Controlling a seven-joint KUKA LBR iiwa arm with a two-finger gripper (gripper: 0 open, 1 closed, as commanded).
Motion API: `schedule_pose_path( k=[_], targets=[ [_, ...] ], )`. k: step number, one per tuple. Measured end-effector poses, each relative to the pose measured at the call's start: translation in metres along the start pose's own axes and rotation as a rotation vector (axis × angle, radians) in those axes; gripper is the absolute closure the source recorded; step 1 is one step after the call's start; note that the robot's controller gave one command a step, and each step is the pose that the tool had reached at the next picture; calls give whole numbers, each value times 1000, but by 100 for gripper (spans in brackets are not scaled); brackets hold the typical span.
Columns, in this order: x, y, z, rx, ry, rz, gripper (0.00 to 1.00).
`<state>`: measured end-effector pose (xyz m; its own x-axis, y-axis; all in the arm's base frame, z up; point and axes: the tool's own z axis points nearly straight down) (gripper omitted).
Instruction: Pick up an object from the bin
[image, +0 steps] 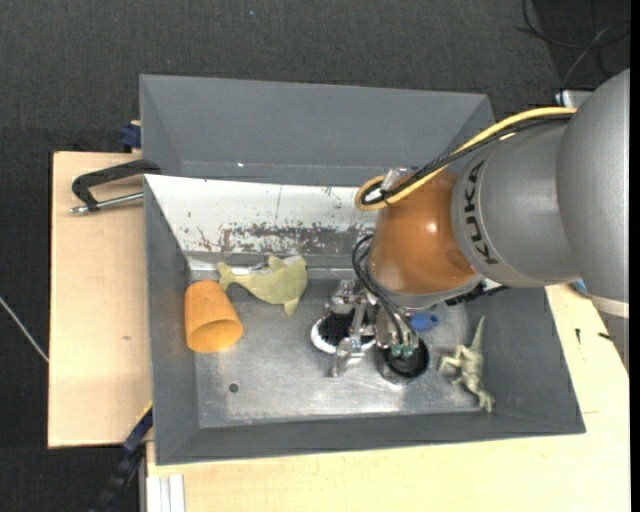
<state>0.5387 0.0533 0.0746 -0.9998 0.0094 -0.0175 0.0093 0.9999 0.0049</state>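
- orange cup-shaped piece (213, 318) lying at the left of the bin (300, 400);
- pale yellow fish-like toy (270, 281) just beside it, by the back wall;
- gripper (346, 356) mid-floor, over a round black-and-white object (322, 335) — open or closed cannot be told;
- pale green figurine (468, 372) at right.

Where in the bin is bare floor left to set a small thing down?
The front-left floor, between the orange cylinder and the end effector, is bare. Around the end effector it is crowded: a black round thing, a blue piece, a pale toy figure.
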Motion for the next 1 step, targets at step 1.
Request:
schedule_pose_path(
  k=[1],
  targets=[
    [15, -9, -154, 3, 6, -23, 100]
  ],
)
